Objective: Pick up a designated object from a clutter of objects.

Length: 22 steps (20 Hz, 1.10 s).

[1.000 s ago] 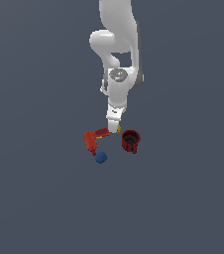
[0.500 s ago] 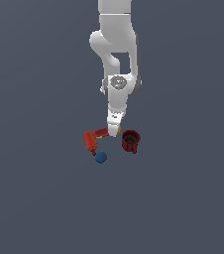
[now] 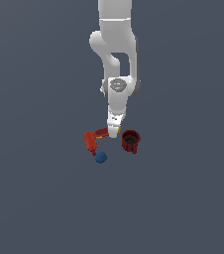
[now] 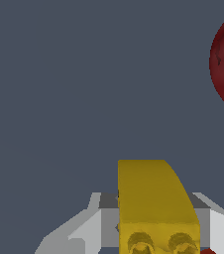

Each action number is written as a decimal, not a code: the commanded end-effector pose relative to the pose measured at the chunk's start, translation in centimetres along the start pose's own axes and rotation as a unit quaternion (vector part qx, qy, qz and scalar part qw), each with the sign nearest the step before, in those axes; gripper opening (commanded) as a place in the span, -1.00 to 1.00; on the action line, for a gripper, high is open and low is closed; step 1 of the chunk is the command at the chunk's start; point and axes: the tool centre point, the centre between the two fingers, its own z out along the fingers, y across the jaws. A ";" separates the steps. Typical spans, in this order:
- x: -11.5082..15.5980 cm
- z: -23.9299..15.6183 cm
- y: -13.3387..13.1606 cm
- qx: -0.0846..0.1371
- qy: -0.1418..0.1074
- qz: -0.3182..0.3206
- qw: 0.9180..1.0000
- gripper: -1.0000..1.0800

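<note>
Yellow is what's filling the wrist view right now: the little yellow block (image 4: 156, 208) is sitting right between the two pale fingers (image 4: 86, 230), one on each side of it, with a pair of dark round marks showing on its near face. So the gripper (image 3: 114, 132) is pinching the yellow block, fingers closed in against its sides. In the exterior view the white arm (image 3: 116, 59) is reaching straight down into the middle of the pile, and you can only just make out a speck of yellow at the fingertip. The red L-shaped tool (image 3: 92, 139) is lying just beside the gripper on the exterior view's left, and the dark red mug (image 3: 130, 141) is sitting just beside it on the exterior view's right, opening facing up. The blue ball (image 3: 101, 158) is resting nearer the camera, close to the tool's lower end. Everything is sitting on a plain grey floor (image 3: 34, 188).
</note>
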 end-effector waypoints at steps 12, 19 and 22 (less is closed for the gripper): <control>0.0 -0.3 0.0 0.000 0.000 0.000 1.000 -1.00; -0.2 -2.1 0.2 0.000 0.000 0.000 1.000 -1.00; -0.4 -3.5 0.3 0.000 0.000 0.000 1.000 -1.00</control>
